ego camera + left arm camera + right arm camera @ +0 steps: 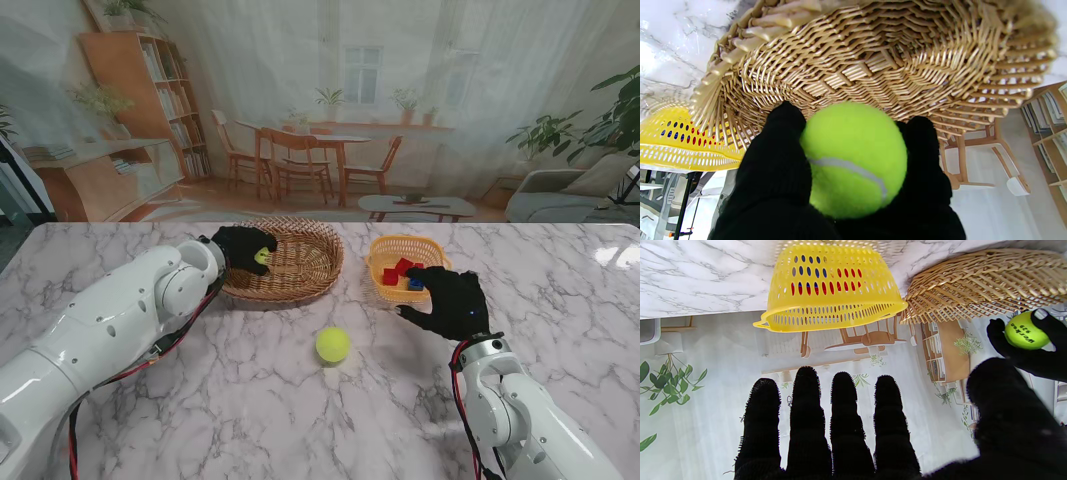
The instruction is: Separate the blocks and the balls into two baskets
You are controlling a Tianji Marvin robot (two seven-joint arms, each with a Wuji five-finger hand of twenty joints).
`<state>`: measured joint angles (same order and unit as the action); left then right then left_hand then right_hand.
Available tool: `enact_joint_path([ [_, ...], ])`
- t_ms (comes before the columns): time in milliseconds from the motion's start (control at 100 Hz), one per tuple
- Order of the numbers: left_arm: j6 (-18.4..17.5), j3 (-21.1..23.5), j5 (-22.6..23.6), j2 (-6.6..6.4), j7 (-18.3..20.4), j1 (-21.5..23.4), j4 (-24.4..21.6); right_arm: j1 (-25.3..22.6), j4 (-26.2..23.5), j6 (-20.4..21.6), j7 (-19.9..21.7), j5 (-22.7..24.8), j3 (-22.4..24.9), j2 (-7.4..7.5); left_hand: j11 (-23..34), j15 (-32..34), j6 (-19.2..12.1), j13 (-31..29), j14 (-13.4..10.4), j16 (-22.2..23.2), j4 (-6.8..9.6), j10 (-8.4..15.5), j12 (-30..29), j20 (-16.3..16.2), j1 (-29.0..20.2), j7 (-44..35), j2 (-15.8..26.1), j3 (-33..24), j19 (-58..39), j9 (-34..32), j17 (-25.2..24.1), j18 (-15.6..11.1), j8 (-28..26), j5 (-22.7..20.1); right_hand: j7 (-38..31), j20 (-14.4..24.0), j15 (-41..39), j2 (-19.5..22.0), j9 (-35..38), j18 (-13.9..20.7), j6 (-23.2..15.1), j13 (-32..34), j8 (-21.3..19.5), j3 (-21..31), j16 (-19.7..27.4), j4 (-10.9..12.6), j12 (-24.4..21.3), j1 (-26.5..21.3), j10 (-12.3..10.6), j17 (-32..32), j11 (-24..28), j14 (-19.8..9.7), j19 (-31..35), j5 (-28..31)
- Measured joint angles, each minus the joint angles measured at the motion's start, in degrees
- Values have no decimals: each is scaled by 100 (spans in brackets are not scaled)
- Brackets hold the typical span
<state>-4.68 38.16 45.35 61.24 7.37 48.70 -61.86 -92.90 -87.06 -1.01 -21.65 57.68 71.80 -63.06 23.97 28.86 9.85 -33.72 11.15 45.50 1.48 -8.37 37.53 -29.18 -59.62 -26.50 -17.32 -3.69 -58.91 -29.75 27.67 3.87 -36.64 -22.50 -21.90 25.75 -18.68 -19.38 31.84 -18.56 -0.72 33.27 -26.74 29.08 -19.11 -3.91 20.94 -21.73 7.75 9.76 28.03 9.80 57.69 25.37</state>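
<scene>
Left hand [243,250]: centre-left of the stand view, over the left rim of the wicker basket; black-gloved fingers [776,146] wrapped around a tennis ball, gripping it.
Held ball [853,160]: bright yellow-green, white seam showing; fills the middle of the left wrist view, with the basket weave right behind it. In the right wrist view it shows at the right edge [1026,330], with dark lettering on it.
Wicker basket [300,262]: centre of the stand view, oval, tan weave; nothing visible lying inside it.
Second ball [332,345]: loose on the marble, lower centre of the stand view, apart from both baskets and both hands.
Yellow basket [385,250]: perforated plastic, right of centre, just beside the wicker one.
Blocks: red blocks [397,271] and a blue block [415,284] inside the yellow basket; colours show through the holes in both wrist views.
Right hand [452,302]: at the near-right edge of the yellow basket; fingers [808,413] straight and spread, holding nothing.
Table [200,400]: white marble, grey veins.
</scene>
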Motion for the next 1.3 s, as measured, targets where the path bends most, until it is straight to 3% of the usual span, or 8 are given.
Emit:
enact_joint_path([
  [60,78,-222,-42,39,-37,-111,135,0,0,0,-2,1,0,0,37,-153,69,145,0,-187,0,-23,-332,0,0,181,96,9,154,180,-190,2,214,53,0,1,0,0,0,0,0,0,0,0,0,1,0,0,0,0,0,0,0,0],
  [140,134,-335,-93,104,-35,-187,278,0,0,-1,-36,12,1,0,-369,-645,149,450,-1,-859,0,-140,-863,5,-62,638,259,14,511,484,-603,18,551,160,0,1,0,0,0,0,0,0,0,0,0,7,0,0,0,-15,0,0,0,0],
  [230,239,-549,-257,130,23,-299,383,-2,0,-3,-68,19,4,-1,-769,-921,190,725,28,-1318,0,-198,-1309,86,-120,958,332,75,782,707,-948,74,746,281,0,1,0,0,0,0,0,-124,0,0,-5,7,0,0,0,-63,0,1,-8,0],
  [370,268,-661,-314,194,51,-384,581,-3,0,-15,-74,17,1,-1,-1037,-998,193,914,56,-1582,7,-209,-1600,215,-81,1357,333,82,984,847,-1217,97,956,341,0,1,0,0,0,0,0,-124,0,0,-5,9,0,0,0,-74,0,1,-10,0],
  [770,152,-664,-210,186,-1,-408,640,14,12,-12,-63,20,-25,-1,-1605,-1404,203,1368,166,-2082,16,-213,-2179,577,453,1881,415,364,1564,1192,-1763,241,1308,347,0,1,0,0,0,0,0,-124,-2,0,-5,9,0,0,1,-125,0,1,-22,0],
  [1010,7,-149,199,102,2,-198,325,8,11,-12,-72,10,-15,-3,-1606,-1406,203,1368,166,-2090,16,-215,-2181,579,453,1894,556,355,1565,1184,-1765,246,1317,347,0,1,0,0,0,-1,0,-124,-2,0,-5,9,0,0,1,-126,0,1,-23,1],
  [1170,-411,480,741,-49,108,177,-343,8,10,-12,-71,10,-15,-3,-1604,-1406,203,1368,167,-2091,16,-213,-2181,579,454,1894,634,355,1565,1103,-1789,258,1317,347,0,1,0,0,0,-1,0,-125,-2,0,-5,9,0,0,1,-126,0,1,-23,1],
  [1300,-728,823,903,-124,182,410,-748,7,9,-12,-67,7,-13,-3,-1604,-1406,198,1321,167,-2094,16,-202,-2181,579,522,1894,643,374,1565,1028,-1789,278,1318,346,0,1,0,0,0,-1,0,-125,-2,0,-5,9,0,0,1,-127,0,1,-23,1],
])
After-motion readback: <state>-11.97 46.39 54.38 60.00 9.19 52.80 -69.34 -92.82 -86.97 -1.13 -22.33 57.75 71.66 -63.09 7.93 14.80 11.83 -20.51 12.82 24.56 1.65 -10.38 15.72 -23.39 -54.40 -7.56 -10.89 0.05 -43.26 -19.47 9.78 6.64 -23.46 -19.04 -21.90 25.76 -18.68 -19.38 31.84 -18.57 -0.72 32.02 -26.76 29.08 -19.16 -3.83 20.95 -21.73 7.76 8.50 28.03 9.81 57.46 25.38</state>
